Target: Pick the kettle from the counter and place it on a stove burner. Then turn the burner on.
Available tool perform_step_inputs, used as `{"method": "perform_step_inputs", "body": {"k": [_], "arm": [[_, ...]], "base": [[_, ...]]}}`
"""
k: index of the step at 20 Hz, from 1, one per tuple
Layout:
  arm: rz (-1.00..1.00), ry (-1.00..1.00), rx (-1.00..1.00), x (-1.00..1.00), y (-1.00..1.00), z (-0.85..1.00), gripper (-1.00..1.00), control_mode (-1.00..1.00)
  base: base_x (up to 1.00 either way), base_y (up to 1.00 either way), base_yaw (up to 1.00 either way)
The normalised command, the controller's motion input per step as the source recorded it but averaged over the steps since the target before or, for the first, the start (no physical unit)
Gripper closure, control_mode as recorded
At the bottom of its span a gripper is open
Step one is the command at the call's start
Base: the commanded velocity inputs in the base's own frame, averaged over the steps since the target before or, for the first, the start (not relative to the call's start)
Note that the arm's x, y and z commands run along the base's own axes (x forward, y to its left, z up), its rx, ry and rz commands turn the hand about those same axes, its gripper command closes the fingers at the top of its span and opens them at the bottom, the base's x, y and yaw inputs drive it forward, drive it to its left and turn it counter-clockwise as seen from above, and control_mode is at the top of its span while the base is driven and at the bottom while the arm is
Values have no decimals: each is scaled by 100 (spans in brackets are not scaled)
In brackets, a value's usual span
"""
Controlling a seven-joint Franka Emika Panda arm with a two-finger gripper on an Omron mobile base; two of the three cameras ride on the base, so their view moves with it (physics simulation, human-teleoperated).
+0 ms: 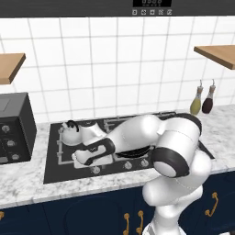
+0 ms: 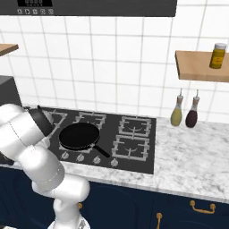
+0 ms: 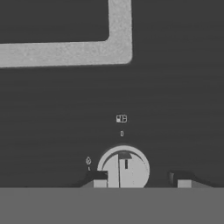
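kettle: sitting on the back-left grate of the cooktop (image 1: pixel 69 133), upright, dark handle arched over the top. so the placing part looks done imo, it's off the counter (image 1: pixel 27 183) already

why there: that grate is the burner I'm meant to light, so kettle on first, knob second

knob: round grey one (image 3: pixel 124 169) w/ a pointer mark, right under my hand, on the dark front strip of the cooktop (image 1: pixel 53 172). little burner icon printed just above it (image 3: pixel 121 118)

gripper: (image 3: pixel 139 183) tips straddle the knob, one on each side, left tip looks to be at the knob's edge, right tip w/ a gap. jaws partway together, can't tell if they've got a real pinch on it yet

arm pose: stretched low and out to my left across the stove, wrist bent so the hand (image 1: pixel 89 155) points down at the front-left knob row

pan: black frying pan (image 2: pixel 79 135) on the middle burner, near my forearm, not touching afaict

next: prob needs a firm pinch, then a twist. if the grip is loose the tips could slip round the knob
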Motion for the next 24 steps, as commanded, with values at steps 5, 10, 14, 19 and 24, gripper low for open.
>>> {"method": "perform_step_inputs", "body": {"k": [5,10,14,19,24], "arm": [[0,3,0,0,0,-57,-100,-100],[0,1,0,0,0,-59,100,-100],[0,-1,0,0,0,-32,100,-100],[6,-1,0,0,0,-38,100,-100],[29,0,0,-1,0,-81,100,-100]], "base": [[0,0,0],[0,0,0],[0,0,0],[0,0,0],[0,0,0]]}}
